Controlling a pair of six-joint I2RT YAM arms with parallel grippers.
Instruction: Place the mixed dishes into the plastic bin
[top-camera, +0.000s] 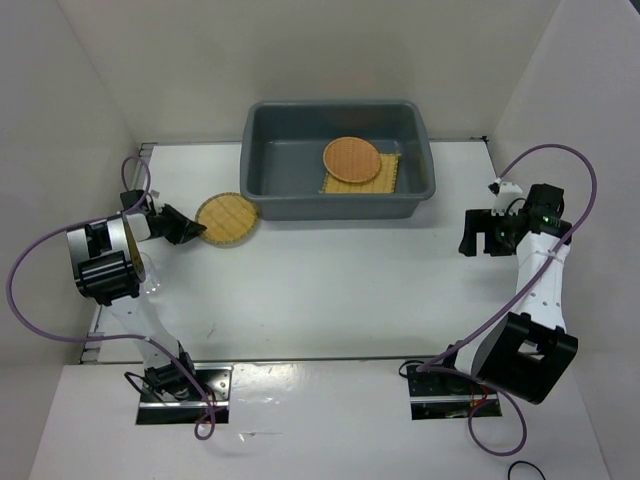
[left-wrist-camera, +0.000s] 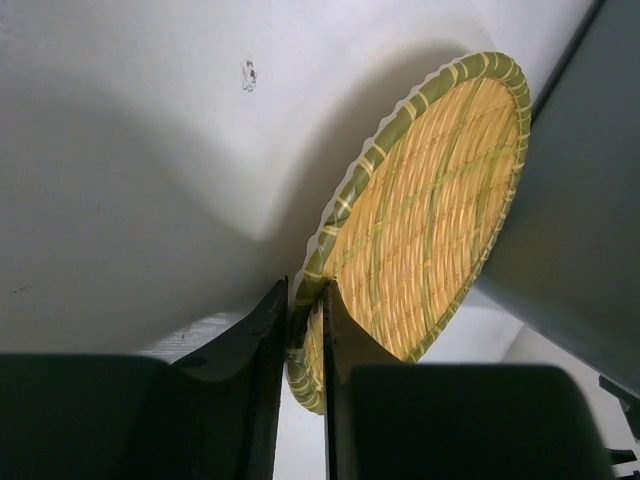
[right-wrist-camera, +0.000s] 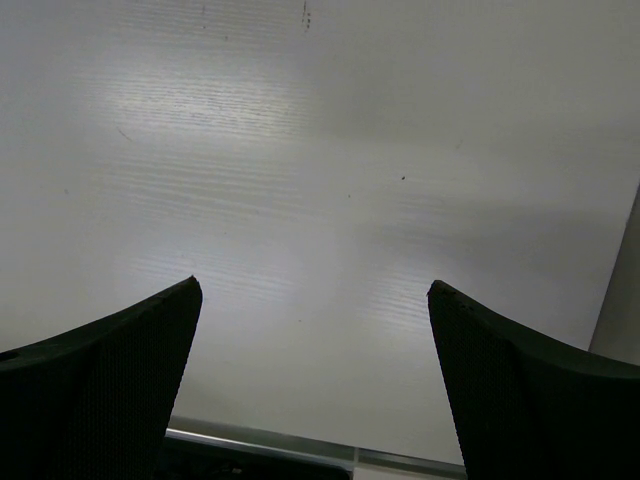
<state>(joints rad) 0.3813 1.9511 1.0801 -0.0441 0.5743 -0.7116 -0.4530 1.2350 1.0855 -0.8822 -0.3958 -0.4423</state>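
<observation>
The dark grey plastic bin stands at the back middle of the table. Inside it the square yellow woven mat lies flat with the orange-brown disc on top. The round yellow woven plate sits just left of the bin, its edge against the bin's wall. My left gripper is shut on the plate's green rim; the plate is tilted up, next to the bin wall. My right gripper is open and empty at the right, over bare table. A clear item shows on the table beside my left arm.
White walls close in the table on the left, back and right. The table's metal front edge shows in the right wrist view. Purple cables loop from both arms.
</observation>
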